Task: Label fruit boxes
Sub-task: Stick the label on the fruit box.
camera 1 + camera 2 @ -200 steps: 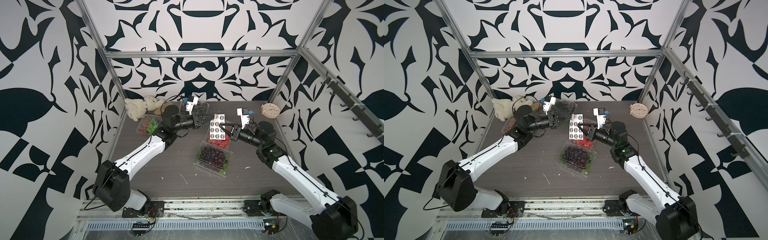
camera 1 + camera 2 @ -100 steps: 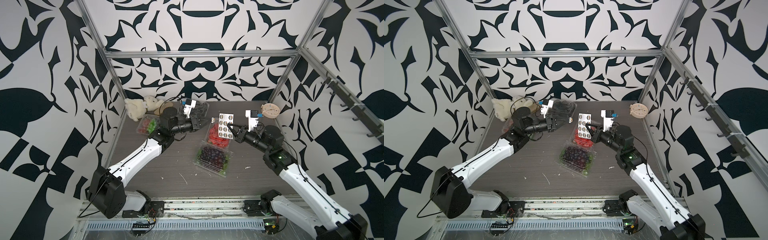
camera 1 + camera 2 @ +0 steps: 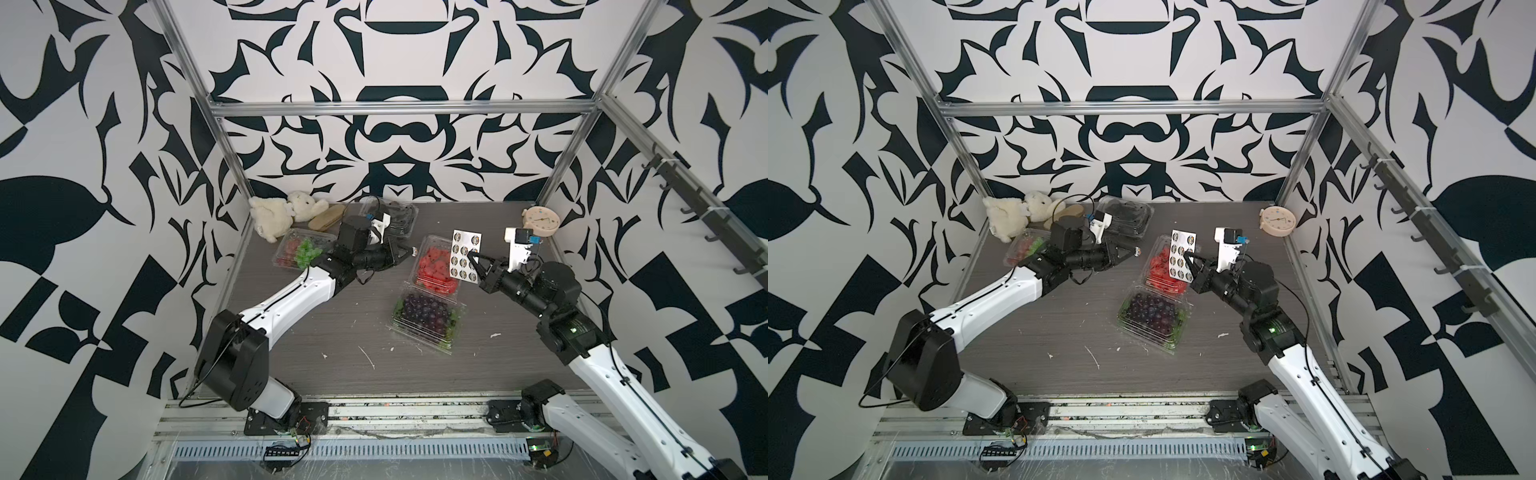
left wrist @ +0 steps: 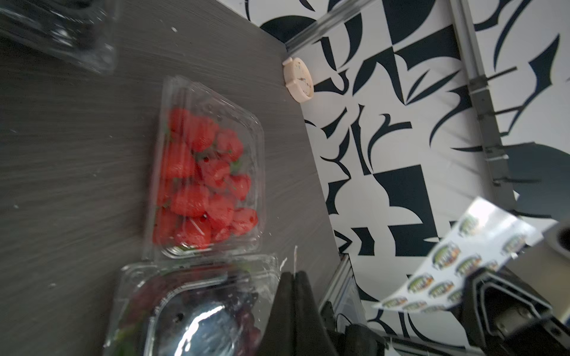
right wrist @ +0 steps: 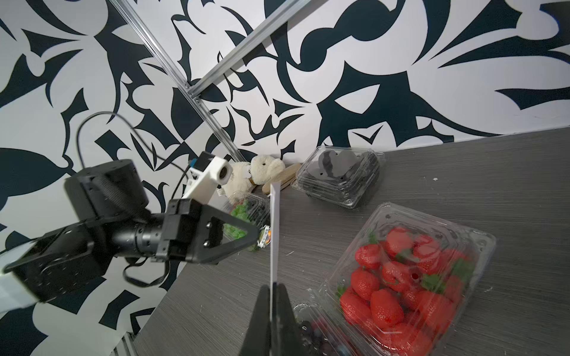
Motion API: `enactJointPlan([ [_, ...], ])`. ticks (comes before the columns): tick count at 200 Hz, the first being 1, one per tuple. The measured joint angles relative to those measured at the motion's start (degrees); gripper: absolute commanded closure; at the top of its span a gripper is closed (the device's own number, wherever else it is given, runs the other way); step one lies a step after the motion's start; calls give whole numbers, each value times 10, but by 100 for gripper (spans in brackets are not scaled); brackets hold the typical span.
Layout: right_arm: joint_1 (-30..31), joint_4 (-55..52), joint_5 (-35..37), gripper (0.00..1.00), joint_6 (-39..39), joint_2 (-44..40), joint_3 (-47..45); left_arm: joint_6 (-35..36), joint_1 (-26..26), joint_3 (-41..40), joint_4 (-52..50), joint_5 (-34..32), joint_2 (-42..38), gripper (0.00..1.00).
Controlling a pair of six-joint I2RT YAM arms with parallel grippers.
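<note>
The left gripper (image 3: 404, 252) has its black pointy jaws pressed together, pinching a small round sticker (image 5: 264, 238) at the tips. The right gripper (image 3: 473, 264) pinches the right edge of a flat white sheet of round stickers (image 3: 465, 254) and holds it up straight. All four boxes sit on the grey, stripy wood table (image 3: 332, 324). The clear, shiny plastic box of bumpy red strawberries (image 3: 428, 268) sits under the sheet. It touches the clear box of round dark purple grapes (image 3: 424, 318). The clear box of black berries (image 3: 401, 216) is at the back. The clear box of green grapes and red berries (image 3: 297, 251) is near a fluffy cream toy bear (image 3: 278, 214).
</note>
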Motion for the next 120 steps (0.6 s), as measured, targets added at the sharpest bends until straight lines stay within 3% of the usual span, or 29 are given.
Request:
enactJointPlan([
  [64, 0, 13, -17, 100, -5, 53, 0, -4, 112, 172, -15, 16, 203, 100],
  [120, 0, 32, -30, 100, -8, 80, 2, -20, 136, 395, -80, 25, 375, 100],
])
